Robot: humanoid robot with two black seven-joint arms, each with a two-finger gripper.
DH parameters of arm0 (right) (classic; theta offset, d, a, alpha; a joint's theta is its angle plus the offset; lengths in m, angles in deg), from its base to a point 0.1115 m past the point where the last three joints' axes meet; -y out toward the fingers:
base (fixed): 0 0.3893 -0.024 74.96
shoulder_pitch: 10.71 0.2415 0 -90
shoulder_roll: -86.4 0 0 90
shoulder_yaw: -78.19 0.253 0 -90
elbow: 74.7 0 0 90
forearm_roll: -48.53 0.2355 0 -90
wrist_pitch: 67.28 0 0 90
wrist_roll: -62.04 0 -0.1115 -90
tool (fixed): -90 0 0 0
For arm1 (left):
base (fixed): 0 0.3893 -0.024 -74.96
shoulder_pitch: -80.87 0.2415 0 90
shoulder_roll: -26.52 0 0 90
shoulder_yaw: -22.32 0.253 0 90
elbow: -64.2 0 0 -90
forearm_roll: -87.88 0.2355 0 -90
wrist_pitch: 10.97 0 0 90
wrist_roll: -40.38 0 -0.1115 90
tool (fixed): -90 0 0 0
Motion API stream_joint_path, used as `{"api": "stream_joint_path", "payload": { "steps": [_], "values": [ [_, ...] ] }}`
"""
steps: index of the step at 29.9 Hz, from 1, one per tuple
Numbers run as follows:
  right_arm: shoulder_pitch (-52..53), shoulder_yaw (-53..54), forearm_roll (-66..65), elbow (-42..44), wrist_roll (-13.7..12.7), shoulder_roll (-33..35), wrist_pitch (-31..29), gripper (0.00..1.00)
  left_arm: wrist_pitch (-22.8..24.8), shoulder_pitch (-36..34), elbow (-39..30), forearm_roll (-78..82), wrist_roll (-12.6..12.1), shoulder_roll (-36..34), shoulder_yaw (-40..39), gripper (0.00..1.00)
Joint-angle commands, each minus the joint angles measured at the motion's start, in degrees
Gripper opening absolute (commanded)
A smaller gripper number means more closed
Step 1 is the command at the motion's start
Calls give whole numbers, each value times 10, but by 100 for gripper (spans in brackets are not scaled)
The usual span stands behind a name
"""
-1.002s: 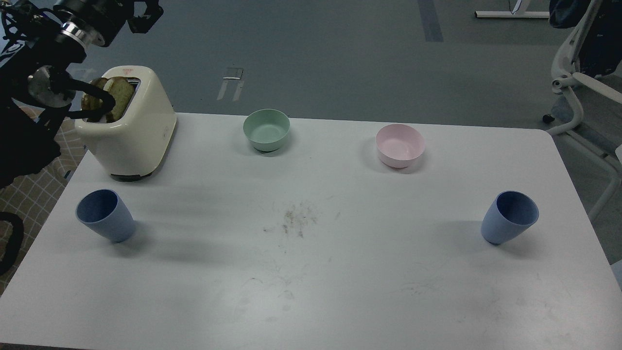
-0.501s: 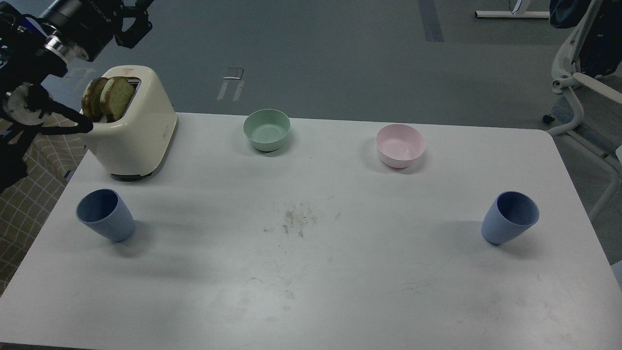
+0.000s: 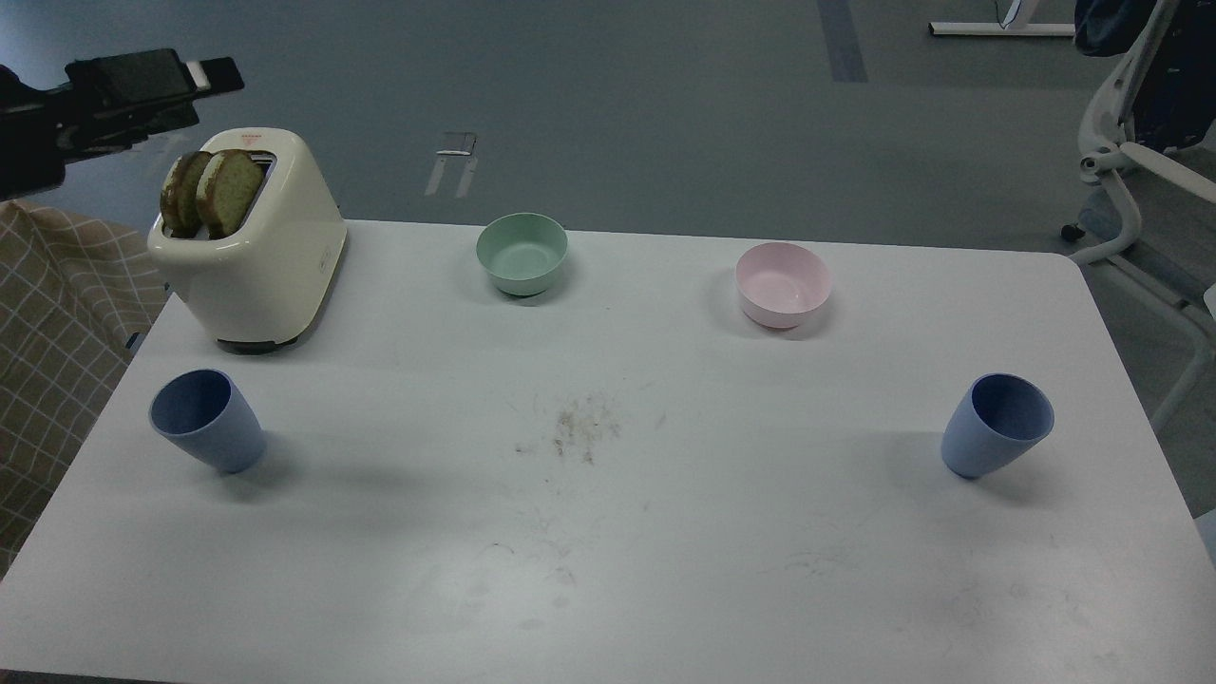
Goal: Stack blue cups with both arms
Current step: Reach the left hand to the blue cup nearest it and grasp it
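Two blue cups stand upright on the white table point(image 3: 665, 570). One blue cup point(image 3: 207, 420) is near the left edge, in front of the toaster. The other blue cup point(image 3: 997, 425) is near the right edge. My left arm shows only as a dark blurred end at the top left, above and behind the toaster. Its gripper point(image 3: 214, 76) is high off the table and far from both cups. Its fingers cannot be told apart. My right arm is out of view.
A cream toaster point(image 3: 256, 256) with two bread slices point(image 3: 211, 193) stands at the back left. A mint-green bowl point(image 3: 522, 252) and a pale pink bowl point(image 3: 782, 283) sit along the back. Scuffs point(image 3: 579, 427) mark the middle. An office chair point(image 3: 1140, 161) stands at the right.
My left arm has pulled to the left, away from the toaster's side; only its far end still shows. The cups and bowls have not moved.
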Motion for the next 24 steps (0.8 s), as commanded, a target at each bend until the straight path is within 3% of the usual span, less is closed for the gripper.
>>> {"api": "stream_joint_path", "payload": {
  "steps": [1,3,8,15,20,24],
  "values": [
    [0,2,0,-1,4,-1,0,100,-15,7,0,82,14,-36,57,89],
    [0,9,0,-2,4,-2,0,100,-81,7,0,141,34,-39,110,89],
    [0,11,0,-5,4,-3,0,100,-161,8,4,236,35,-30,193,88],
    [0,18,0,-5,4,-3,0,100,-190,11,82,256,37,14,244,86],
    [-1,18,0,-5,7,-3,0,100,-203,11,100,256,75,24,278,82],
    [-1,18,0,-5,7,-3,0,100,-220,12,100,254,79,25,299,82]
  ]
}}
